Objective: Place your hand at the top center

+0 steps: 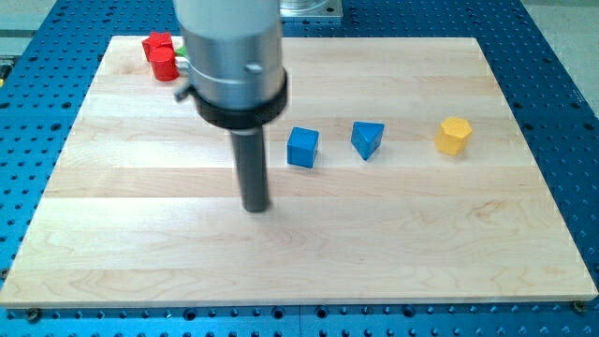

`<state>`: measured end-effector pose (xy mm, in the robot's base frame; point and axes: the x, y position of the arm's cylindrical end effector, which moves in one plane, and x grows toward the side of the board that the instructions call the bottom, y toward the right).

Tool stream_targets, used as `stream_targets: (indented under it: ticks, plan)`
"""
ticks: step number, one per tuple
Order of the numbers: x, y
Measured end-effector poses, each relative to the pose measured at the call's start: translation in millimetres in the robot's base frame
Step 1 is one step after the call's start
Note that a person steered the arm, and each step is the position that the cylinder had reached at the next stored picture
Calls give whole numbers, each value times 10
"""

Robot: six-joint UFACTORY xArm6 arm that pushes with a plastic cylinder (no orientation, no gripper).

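Observation:
My tip point(255, 208) rests on the wooden board point(299, 262) left of centre, below and to the left of the blue cube point(302, 147). A blue triangular block point(367, 139) lies just right of the cube. A yellow block point(454, 135) sits further right. A red block point(160, 54) sits at the top left corner. A sliver of a green block point(184, 58) shows next to it, mostly hidden behind the arm's grey body point(232, 56). The tip touches no block.
The board lies on a blue perforated table point(562, 56). A grey metal mount point(311, 9) shows at the view's top centre behind the board.

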<state>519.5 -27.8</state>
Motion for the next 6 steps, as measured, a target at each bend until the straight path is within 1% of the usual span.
stream_targets:
  ticks: [1, 2, 3, 4, 5, 6]
  plan:
    - [-380, 234]
    - [-711, 255]
    - [-360, -699]
    - [-1162, -845]
    - [-1936, -429]
    - [-2101, -438]
